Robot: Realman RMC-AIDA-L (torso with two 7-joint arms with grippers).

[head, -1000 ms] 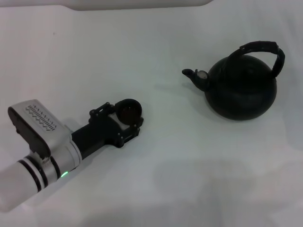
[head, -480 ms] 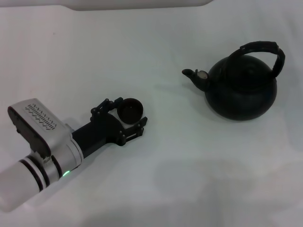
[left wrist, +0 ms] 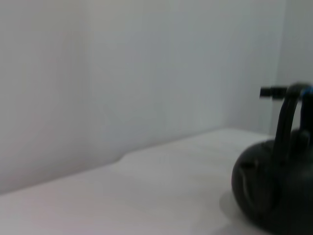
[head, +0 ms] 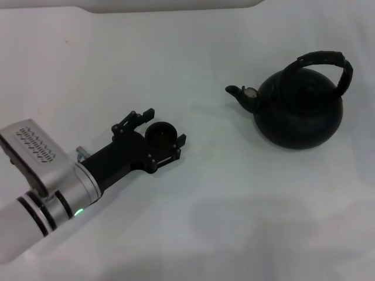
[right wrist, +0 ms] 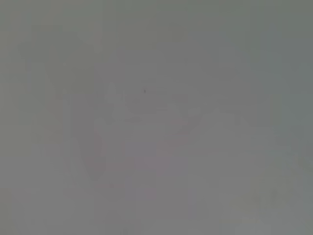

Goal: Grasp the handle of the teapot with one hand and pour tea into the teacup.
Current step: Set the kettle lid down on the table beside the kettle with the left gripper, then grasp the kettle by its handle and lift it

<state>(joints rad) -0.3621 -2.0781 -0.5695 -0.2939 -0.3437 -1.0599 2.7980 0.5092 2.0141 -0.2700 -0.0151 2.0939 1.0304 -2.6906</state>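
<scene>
One teapot is sitting on the white table, toward the robot's right: a round, squat body of matte black, with a short spout pointing toward the left arm and a small pale spot near the spout tip. One handle, a thick black arch with a ribbed, wrapped look, is looping over the top and leaning toward the far right side.

One teacup, tiny, round and dark, with no handle, is sitting upright on the table, well apart from the teapot, on the robot's left.

The left gripper is lying low over the table with its two black fingers spread wide, one on each side of the teacup; neither finger is visibly touching the cup. Its arm is silver-white with a perforated grey panel and black rings; a green light is glowing near the rings.

The left wrist view is showing what the head view is not: the teapot from the side, low, with the handle rising as a dark upright bar against a pale wall. The teacup is not showing there.

The right wrist view is giving only a flat grey field. The right gripper is not showing in any view.
</scene>
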